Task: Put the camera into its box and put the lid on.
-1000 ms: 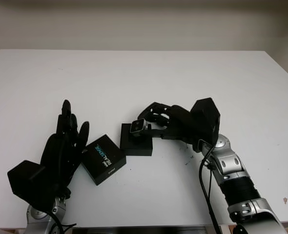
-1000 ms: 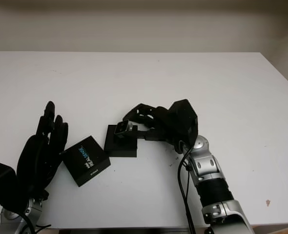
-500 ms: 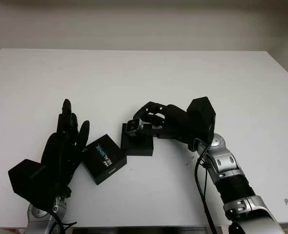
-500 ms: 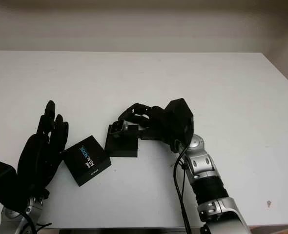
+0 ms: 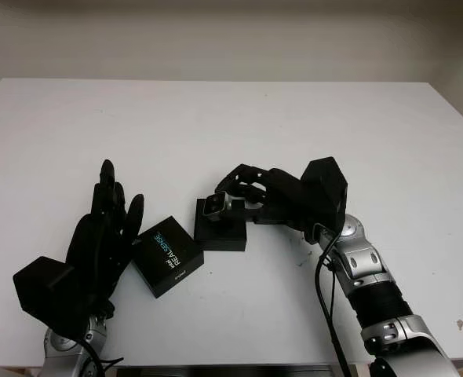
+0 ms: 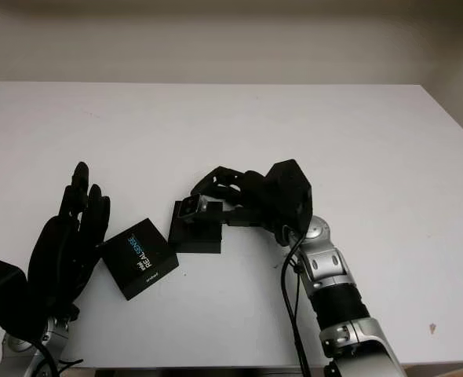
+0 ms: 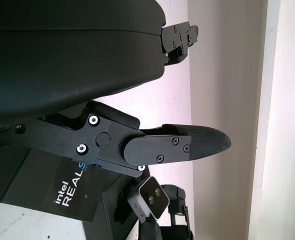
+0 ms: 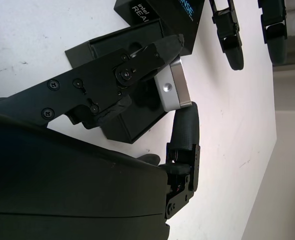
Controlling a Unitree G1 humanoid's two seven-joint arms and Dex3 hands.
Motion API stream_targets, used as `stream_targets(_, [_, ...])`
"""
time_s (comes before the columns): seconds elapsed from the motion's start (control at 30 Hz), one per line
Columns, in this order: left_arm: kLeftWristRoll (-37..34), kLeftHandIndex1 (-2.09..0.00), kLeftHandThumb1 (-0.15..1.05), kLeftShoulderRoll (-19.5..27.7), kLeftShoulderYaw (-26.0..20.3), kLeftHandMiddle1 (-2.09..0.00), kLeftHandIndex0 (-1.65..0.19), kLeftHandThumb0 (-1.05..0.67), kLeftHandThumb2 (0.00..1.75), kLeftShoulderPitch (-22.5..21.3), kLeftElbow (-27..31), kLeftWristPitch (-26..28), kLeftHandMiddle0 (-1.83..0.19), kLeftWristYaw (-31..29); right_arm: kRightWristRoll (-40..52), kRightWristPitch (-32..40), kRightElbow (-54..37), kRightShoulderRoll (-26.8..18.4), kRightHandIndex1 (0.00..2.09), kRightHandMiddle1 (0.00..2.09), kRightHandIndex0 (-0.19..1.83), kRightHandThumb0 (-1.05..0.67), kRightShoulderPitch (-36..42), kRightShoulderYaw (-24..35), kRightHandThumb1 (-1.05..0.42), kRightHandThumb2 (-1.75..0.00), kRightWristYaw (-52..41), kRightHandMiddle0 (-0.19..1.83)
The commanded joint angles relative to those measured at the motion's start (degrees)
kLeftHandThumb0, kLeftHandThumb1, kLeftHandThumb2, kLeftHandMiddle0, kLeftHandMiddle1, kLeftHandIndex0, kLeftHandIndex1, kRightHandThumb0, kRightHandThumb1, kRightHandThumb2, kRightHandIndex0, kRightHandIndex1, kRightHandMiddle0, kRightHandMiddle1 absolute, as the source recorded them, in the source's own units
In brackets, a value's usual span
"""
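Right hand [image 5: 243,192] partly hides camera [image 5: 214,206].

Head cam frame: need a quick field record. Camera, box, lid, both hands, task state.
camera: small silver unit, gripped in the right hand, held just above the box
box: open black tray on the white table, centre front
lid: black, printed top, flat on the table beside the box, toward the robot's left
right hand: shut on the camera over the box
left hand: open, beside the lid, holding nothing
task state: camera not yet seated in box; lid off
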State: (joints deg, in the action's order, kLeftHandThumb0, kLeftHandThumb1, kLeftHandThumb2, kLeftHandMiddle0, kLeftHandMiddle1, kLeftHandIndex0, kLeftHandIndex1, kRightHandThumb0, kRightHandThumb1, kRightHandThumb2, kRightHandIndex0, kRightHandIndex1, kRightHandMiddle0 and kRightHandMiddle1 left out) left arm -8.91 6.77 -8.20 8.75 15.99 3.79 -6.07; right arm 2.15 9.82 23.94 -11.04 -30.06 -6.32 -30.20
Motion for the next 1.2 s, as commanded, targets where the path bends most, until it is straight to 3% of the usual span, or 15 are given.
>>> stream_targets(0.0, [0.51, -0.05, 1.05, 0.05, 0.13, -0.05, 0.17, -0.75, 0.44, 0.63, -0.05, -0.01, 0.16, 0.07, -0.28, -0.11, -0.7, -0.85, 0.44, 1.67, 0.11, -0.43, -0.36, 0.02, -0.93, -0.05, -0.14, 0.36])
stream_targets(0.67, [0.44, -0.05, 1.05, 0.02, 0.23, -0.05, 0.16, -0.75, 0.43, 0.31, -0.76, -0.39, 0.16, -0.06, -1.88, -1.8, -0.51, -2.02, 0.4, 1.68, 0.11, -0.43, 0.6, -0.89, -0.94, -0.05, -2.39, 0.33])
stream_targets(1.17, [0.4, -0.05, 1.05, -0.22, 0.36, -0.05, 0.16, -0.75, 0.44, 0.82, -0.65, -0.91, 0.16, 0.06, -1.6, -3.43, -1.12, 0.07, 0.44, 1.68, 0.14, -0.43, 2.0, -2.06, -0.94, -0.06, -1.41, 0.32])
